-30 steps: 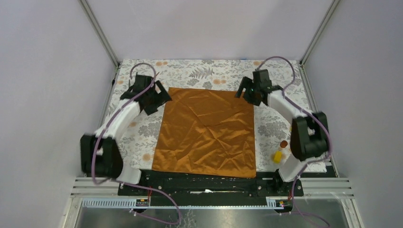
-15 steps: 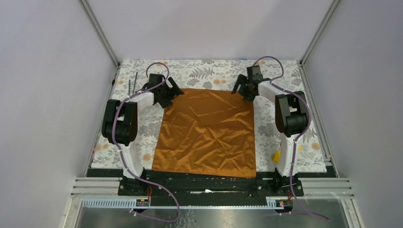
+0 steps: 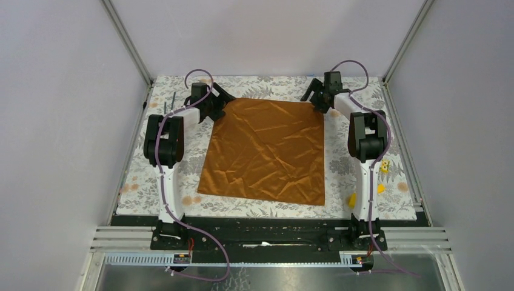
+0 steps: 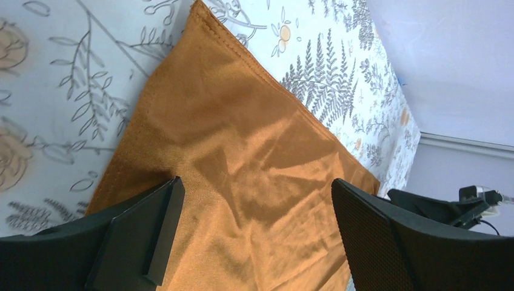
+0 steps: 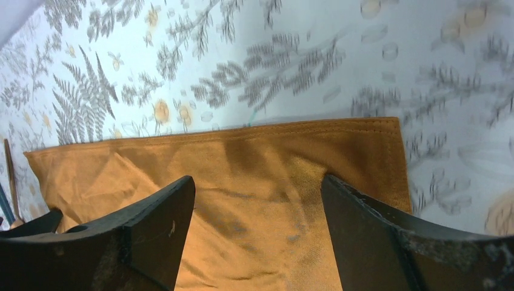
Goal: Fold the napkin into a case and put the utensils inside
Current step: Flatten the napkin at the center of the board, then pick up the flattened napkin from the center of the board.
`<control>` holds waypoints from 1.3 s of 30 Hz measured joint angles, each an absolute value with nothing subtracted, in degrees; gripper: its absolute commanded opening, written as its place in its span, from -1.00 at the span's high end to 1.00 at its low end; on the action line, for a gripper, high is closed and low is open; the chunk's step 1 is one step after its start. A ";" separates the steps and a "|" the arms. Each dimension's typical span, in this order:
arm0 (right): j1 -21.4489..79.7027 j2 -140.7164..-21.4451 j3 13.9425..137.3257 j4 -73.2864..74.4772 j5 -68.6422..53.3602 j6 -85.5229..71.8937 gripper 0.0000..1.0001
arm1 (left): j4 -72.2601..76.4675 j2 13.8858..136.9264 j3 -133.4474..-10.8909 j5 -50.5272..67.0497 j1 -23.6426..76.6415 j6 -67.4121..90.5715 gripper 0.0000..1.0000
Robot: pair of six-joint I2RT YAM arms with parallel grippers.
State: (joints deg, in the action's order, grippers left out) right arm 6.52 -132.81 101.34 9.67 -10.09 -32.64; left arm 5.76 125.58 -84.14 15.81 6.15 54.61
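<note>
Shifted since a second ago: napkin now lies further toward the top of the frame, and both arms have stretched out to its two far corners. Napkin: plain rust-orange, unfolded, flat with light creases, centre of the floral tablecloth. Left gripper: at the napkin's upper-left corner, jaws wide apart, cloth lying beneath and between them, no pinch seen. Right gripper: at the upper-right corner, jaws likewise apart above the hem. Utensils: thin dark pieces at upper left, on the tablecloth, apart from the napkin, beyond the left gripper; too small to tell spoon from rods. Yellow blocks: three at lower right, one just beside the right arm. Hidden: both far corners in the top view, covered by the grippers.
</note>
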 measured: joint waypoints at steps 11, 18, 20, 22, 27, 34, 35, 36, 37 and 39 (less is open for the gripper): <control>5.21 -146.58 126.65 19.35 -13.65 -25.52 -0.98 | 2.39 128.07 -89.56 16.91 6.15 53.34 -0.97; 5.98 -139.00 123.09 32.12 -5.65 -21.04 -0.99 | -15.55 123.42 -94.80 16.03 6.22 45.28 -0.97; 6.55 -130.47 114.63 33.74 -2.15 -22.35 -0.99 | -18.65 118.39 -93.23 16.10 6.22 43.77 -0.97; 7.22 -119.72 103.79 33.01 -1.08 -24.53 -0.99 | -19.66 110.76 -88.51 16.40 6.22 42.52 -0.97; 8.25 -93.34 77.76 29.12 -4.71 -30.79 -0.99 | -20.91 89.93 -72.58 18.76 6.22 40.21 -0.98; 8.23 -80.71 58.30 36.05 -2.13 -39.88 -0.36 | -25.34 73.25 -51.09 18.92 6.28 39.05 -0.98; 8.21 -80.68 56.69 37.85 -1.96 -40.84 -0.27 | -26.02 71.61 -49.08 18.92 6.28 39.13 -0.98; 8.21 -80.68 54.87 39.57 -1.85 -41.82 -0.25 | -26.48 69.97 -47.07 18.96 6.28 39.46 -0.97; 8.21 -80.68 53.32 41.15 -1.80 -42.61 -0.25 | -26.76 68.64 -45.50 19.03 6.28 39.75 -0.98; 8.21 -80.68 50.17 43.38 -2.02 -44.27 -0.28 | -26.85 66.26 -42.52 19.16 6.28 40.66 -0.97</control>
